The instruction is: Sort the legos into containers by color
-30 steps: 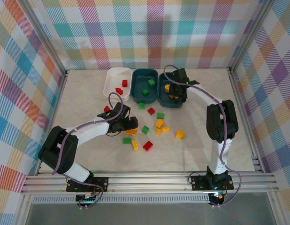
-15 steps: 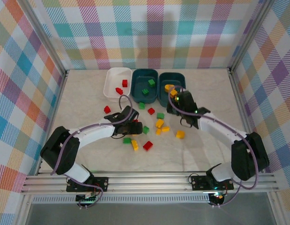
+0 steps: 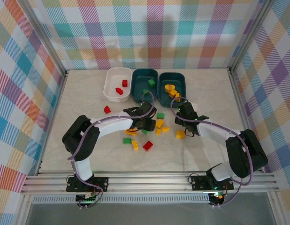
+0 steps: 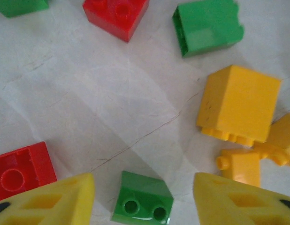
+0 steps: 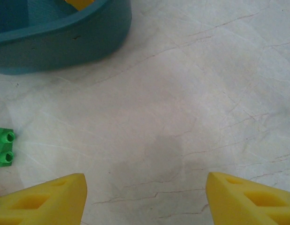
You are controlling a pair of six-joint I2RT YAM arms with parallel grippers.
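Both arms swing in over the pile, left gripper (image 4: 142, 185) spread astride a green brick (image 4: 142, 202), right gripper (image 5: 145, 187) spread over bare table (image 5: 192, 93), a few bricks (image 3: 125, 83) sorted into the bins (image 3: 110, 78), roughly a dozen loose.

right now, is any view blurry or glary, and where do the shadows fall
Left wrist: the big yellow brick is sharp, the end effector fingers at the bottom edge look soft, and the green brick between them has a small glare spot. Right wrist: a faint grey shadow on the table at centre, darker under the teal bin. Top external: even light, no blur.
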